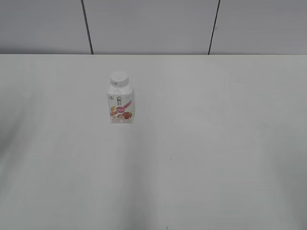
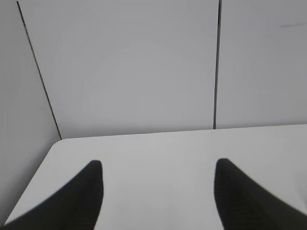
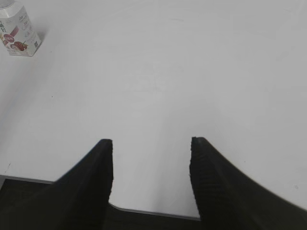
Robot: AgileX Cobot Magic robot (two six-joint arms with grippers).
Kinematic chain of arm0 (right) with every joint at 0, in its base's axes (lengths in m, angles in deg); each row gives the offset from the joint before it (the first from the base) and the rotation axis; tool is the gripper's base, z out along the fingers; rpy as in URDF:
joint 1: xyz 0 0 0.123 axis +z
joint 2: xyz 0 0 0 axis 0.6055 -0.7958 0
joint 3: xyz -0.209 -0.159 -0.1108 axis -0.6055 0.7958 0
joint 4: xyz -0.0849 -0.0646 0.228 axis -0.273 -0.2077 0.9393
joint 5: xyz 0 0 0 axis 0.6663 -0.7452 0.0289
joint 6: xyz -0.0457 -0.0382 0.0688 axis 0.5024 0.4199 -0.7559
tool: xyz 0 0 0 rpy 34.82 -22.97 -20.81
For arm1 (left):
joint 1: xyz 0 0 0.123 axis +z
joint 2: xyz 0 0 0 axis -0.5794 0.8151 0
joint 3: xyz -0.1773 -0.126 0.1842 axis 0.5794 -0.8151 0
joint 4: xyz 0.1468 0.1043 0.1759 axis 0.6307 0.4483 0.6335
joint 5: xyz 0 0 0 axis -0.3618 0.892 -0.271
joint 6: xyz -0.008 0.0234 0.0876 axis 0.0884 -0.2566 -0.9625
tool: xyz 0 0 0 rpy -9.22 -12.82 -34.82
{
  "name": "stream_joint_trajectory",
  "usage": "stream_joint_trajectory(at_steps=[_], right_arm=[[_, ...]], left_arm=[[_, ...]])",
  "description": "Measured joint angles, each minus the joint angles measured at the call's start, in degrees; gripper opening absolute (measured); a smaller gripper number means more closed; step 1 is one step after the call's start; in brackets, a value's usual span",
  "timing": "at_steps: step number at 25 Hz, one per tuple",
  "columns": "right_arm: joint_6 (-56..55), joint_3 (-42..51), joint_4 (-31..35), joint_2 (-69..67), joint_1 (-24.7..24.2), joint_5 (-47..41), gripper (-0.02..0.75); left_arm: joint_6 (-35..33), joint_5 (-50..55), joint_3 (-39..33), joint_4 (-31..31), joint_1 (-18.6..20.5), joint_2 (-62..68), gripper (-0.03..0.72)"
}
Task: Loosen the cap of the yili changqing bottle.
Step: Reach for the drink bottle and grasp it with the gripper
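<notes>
Both hands sit nearest their wrist cameras: the left hand [image 2: 158,191] and right hand [image 3: 151,163] are spread wide, holding nothing, and neither appears in the exterior view. Below them stretches the bare white tabletop [image 1: 201,158]. Well apart from either hand, the bottle [image 1: 120,104] stands upright, left of centre. Its cap [image 1: 118,78] is on and untouched, so by my judgement the whole task remains.

Bottle [image 1: 121,103] upright on white bench [image 1: 201,153], left of centre, toward back; white cap [image 1: 119,78] on top; pink-red label faces camera.
</notes>
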Motion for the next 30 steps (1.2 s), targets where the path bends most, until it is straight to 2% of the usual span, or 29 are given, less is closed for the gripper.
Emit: stream_joint_trajectory(at_steps=[5,8,12,16,21,25,27,30], right_arm=[[0.0,0.0,0.0,0.0,0.0,0.0,0.417],[0.0,0.0,0.0,0.0,0.0,0.0,0.417],[0.0,0.0,0.0,0.0,0.0,0.0,0.417],[0.0,0.0,0.0,0.0,0.0,0.0,0.417],[0.0,0.0,0.0,0.0,0.0,0.0,0.417],[0.0,0.0,0.0,0.0,0.0,0.0,0.417],[0.0,0.0,0.0,0.0,0.0,0.0,0.417],[0.0,0.0,0.0,0.0,0.0,0.0,0.417]], left_arm=[[4.9,-7.1,2.4,4.4,0.0,14.8,0.453],[8.5,-9.2,6.1,13.3,0.0,22.7,0.453],[17.6,-10.8,12.9,29.5,0.5,32.1,0.452],[28.0,-17.7,20.9,47.9,3.4,42.1,0.451],[31.1,-29.1,29.0,62.9,6.7,53.5,0.472],[31.3,-32.5,34.7,77.7,5.7,59.2,0.540],[31.3,-32.5,36.7,80.5,4.5,61.5,0.596],[31.5,-32.4,39.6,80.6,3.1,64.3,0.628]])
